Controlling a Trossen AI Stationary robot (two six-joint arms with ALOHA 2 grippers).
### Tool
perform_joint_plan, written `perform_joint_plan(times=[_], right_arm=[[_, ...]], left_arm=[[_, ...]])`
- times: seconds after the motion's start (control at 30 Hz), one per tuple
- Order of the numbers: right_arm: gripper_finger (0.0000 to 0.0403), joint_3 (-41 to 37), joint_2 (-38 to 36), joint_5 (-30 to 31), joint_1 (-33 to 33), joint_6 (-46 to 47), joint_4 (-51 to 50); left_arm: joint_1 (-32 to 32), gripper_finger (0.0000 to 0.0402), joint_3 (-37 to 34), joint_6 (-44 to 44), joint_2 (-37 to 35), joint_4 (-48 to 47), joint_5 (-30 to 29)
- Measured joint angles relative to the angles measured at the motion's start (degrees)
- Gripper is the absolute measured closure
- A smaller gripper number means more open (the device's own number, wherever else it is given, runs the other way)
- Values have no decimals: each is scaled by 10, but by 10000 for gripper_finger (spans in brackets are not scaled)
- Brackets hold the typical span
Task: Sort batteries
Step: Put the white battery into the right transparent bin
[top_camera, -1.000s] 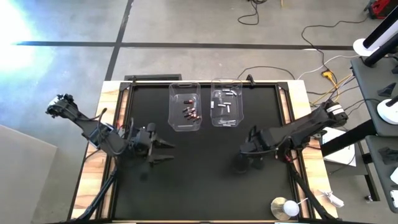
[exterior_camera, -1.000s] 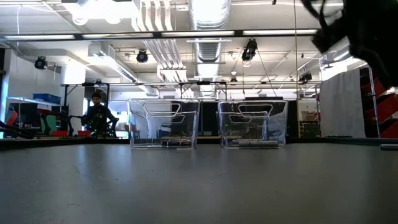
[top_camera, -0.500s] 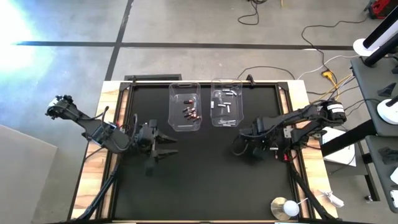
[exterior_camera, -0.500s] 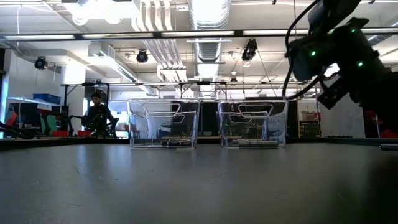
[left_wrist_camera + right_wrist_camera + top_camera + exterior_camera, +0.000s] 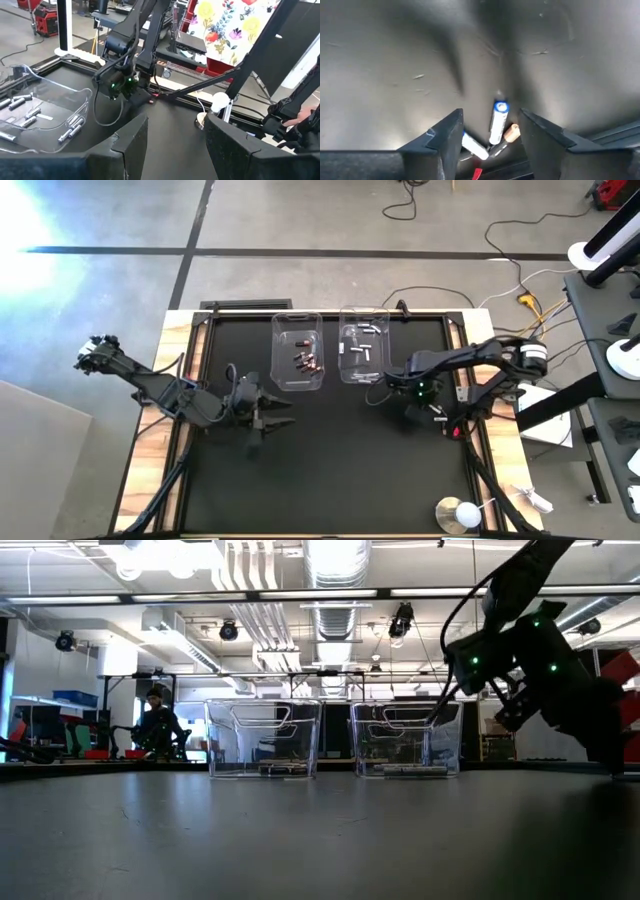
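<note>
While both arms reach over the black bench (image 5: 330, 470), the right claw (image 5: 490, 131) sits low near the mat's right edge, its fingers apart around a white, blue-capped battery (image 5: 497, 122) lying on the mat, though whether they touch it cannot be told. Dark batteries (image 5: 307, 361) lie in the left tub (image 5: 297, 351) and silver batteries (image 5: 361, 350) in the right one. The left claw (image 5: 275, 412) hovers near the left tub's front corner, fingers spread and holding nothing.
</note>
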Motion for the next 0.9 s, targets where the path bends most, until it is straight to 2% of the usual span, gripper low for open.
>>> perform_joint_plan(times=[0.37,0.9], right_arm=[[273,-26,59,-5,-14,-42,16],[344,-28,60,-10,-13,-49,34]], left_arm=[[6,229,0,0,0,0,0],[35,229,0,2,-7,0,0]])
